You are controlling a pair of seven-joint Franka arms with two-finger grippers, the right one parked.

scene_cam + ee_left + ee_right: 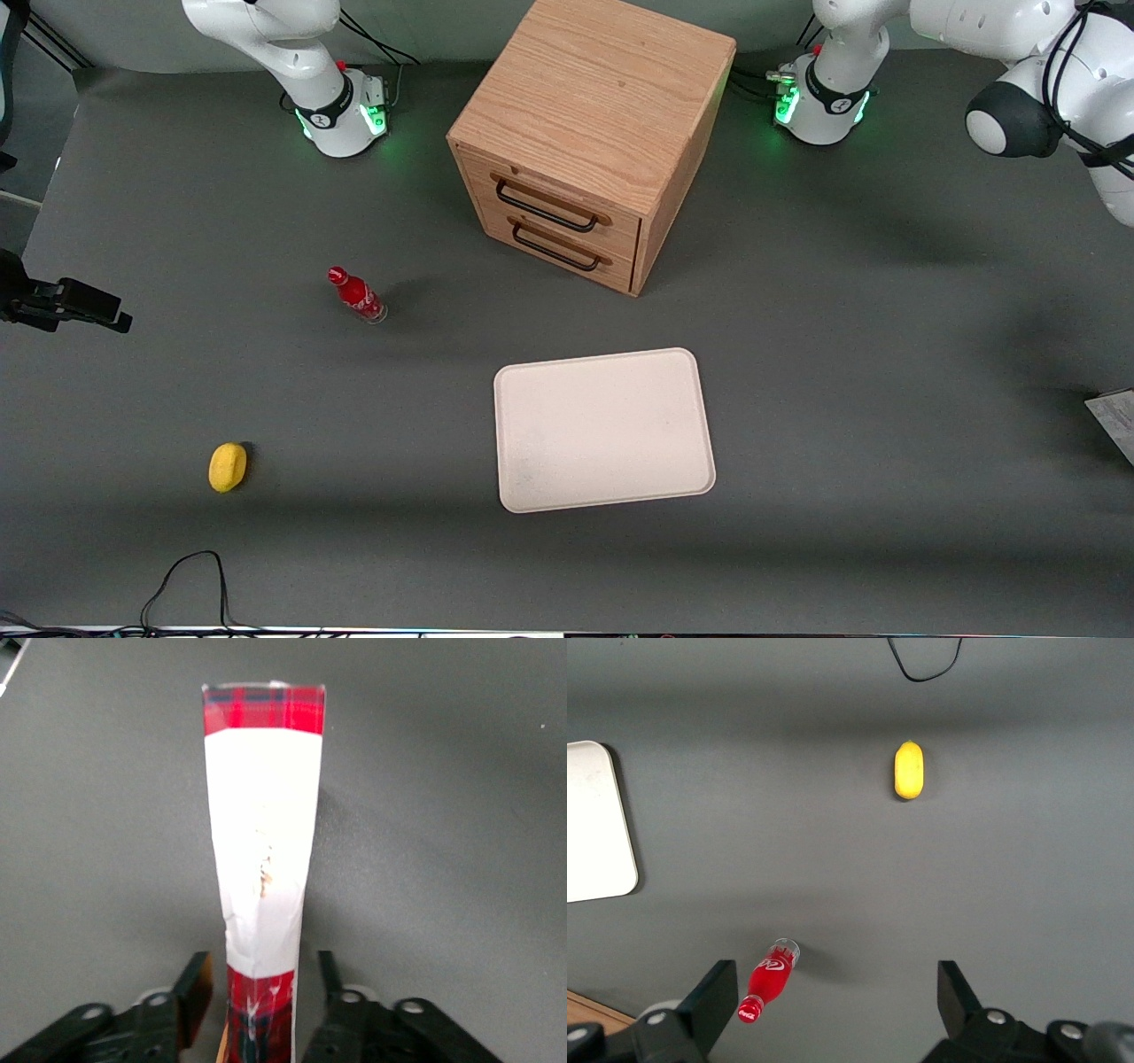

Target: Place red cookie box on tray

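left wrist view: the left arm's gripper (261, 992) has its black fingers (193, 988) on either side of the thin red tartan cookie box with a white face (263, 850), just beside its edges; whether they clench it cannot be told. dark grey counter (461, 859) lies under the box. front view shows a pale corner of the box (1114, 424) at the working arm's end of the counter, well apart from the large cream-white rectangular tray (603, 430). nearer the camera than the wooden two-drawer cabinet (589, 133), the tray holds nothing.
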